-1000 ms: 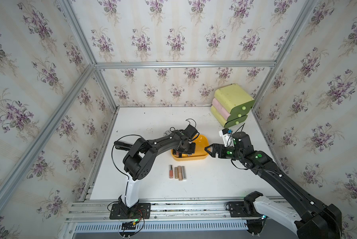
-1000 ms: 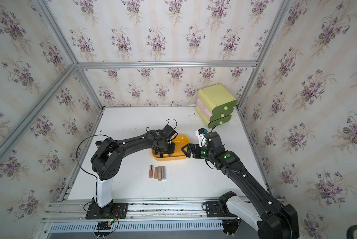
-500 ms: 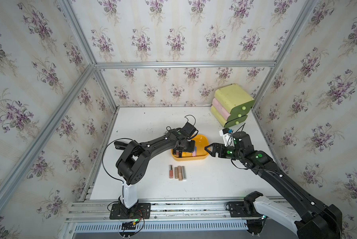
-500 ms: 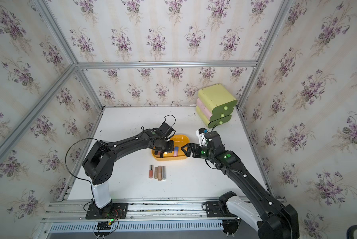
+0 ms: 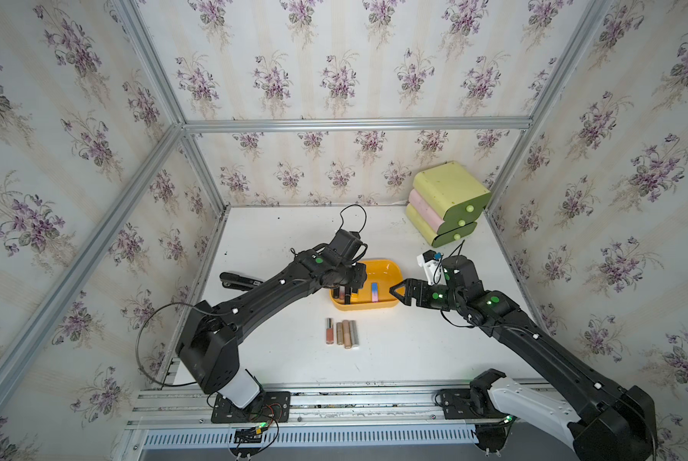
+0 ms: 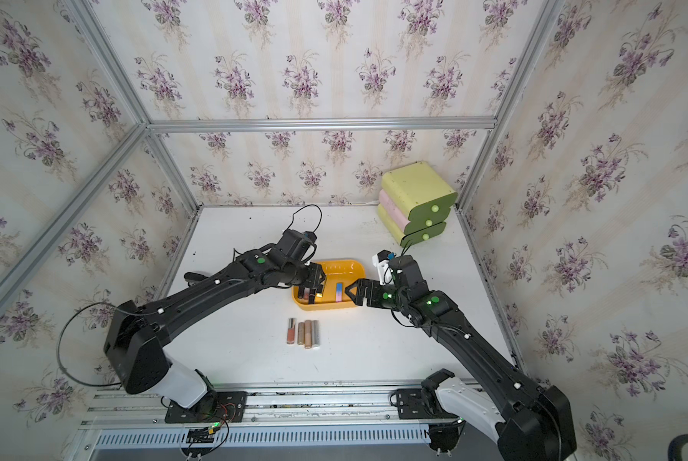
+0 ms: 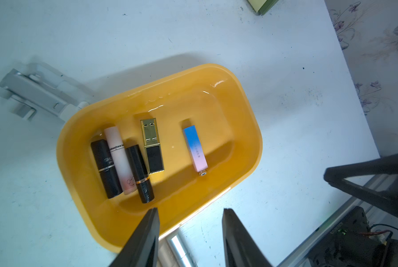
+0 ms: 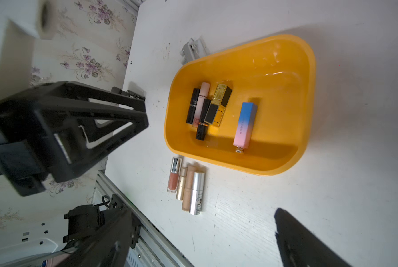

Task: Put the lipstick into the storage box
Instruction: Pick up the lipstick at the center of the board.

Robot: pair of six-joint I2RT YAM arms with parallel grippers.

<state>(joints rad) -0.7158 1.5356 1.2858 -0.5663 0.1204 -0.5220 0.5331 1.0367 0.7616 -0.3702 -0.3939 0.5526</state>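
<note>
Box [image 7: 251, 120] holds five lipsticks [image 7: 154, 150], all lying flat. Four tubes [image 8: 188, 187] lie side by side on the surface [image 8: 262, 208] just beside it.

Left end effector [image 7: 190, 210] hangs over the box, parted and empty. Right end effector [image 5: 395, 292] is spread wide and empty.

The tubes are likely light, rigid, slick and roll-prone, so pinch across mid-barrel.

Bright, even light. Glare streaks the box [image 7: 216, 83] wall; its soft shadow falls on the counter [image 7: 147, 62]. Wrist views blur close up and bend at edges.
</note>
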